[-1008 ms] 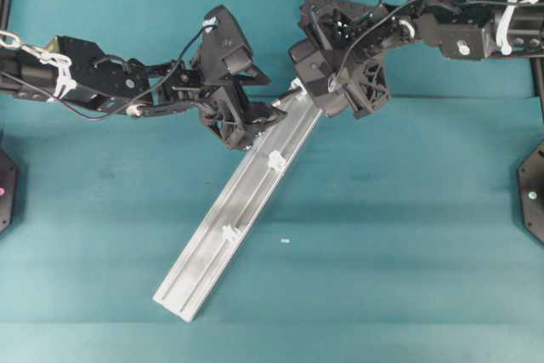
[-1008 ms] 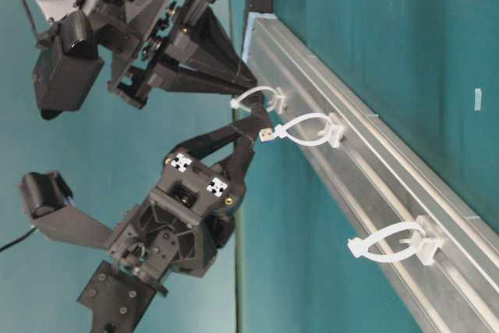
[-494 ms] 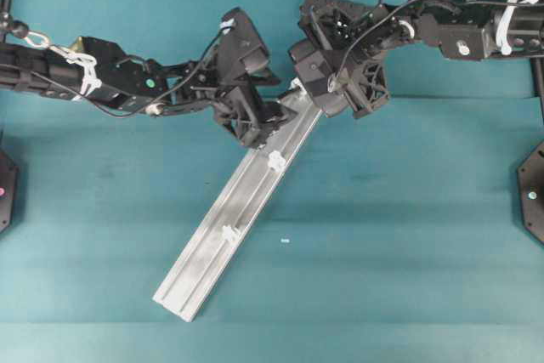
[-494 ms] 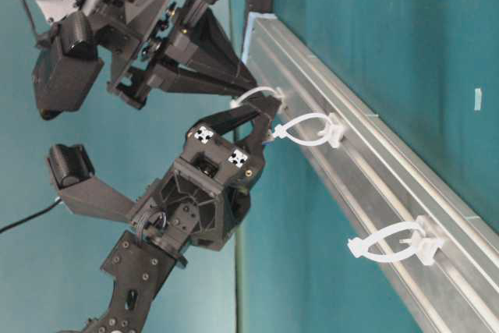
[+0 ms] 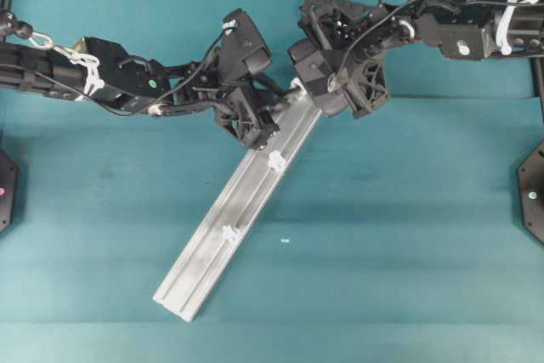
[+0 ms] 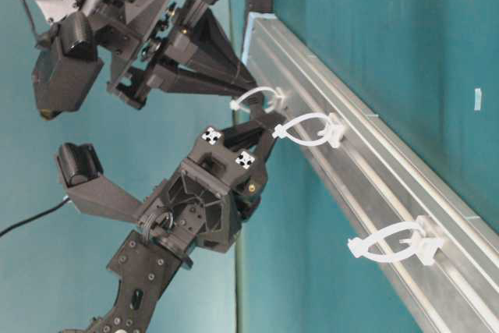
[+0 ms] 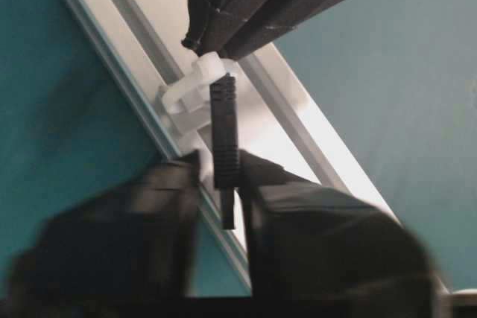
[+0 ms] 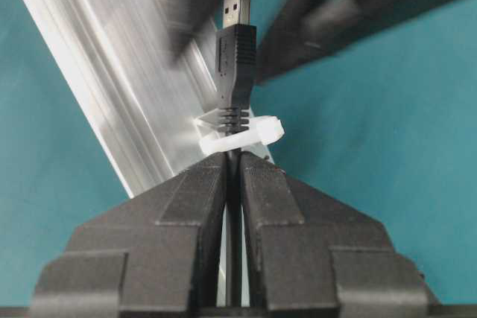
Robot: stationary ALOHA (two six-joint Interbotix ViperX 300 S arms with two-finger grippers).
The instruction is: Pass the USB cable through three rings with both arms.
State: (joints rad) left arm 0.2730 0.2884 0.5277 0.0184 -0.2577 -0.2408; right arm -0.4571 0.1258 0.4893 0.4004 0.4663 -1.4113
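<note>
Two-arm cable threading at the upper end of the rail (image 5: 234, 210), which lies diagonally on the teal tabletop (image 5: 408, 235). The right hand (image 8: 232, 165) is closed on the cord of the USB cable (image 8: 235, 57), whose plug has passed through the first ring (image 8: 242, 135) and points toward the left hand (image 7: 222, 184). The left hand's fingers stand closed about the plug. The middle ring (image 5: 276, 160) and last ring (image 5: 229, 232) stand empty further down the rail.

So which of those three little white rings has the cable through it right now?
The ring at the rail's top end, between both grippers; the USB cable runs through it. The other two rings stand empty.
</note>
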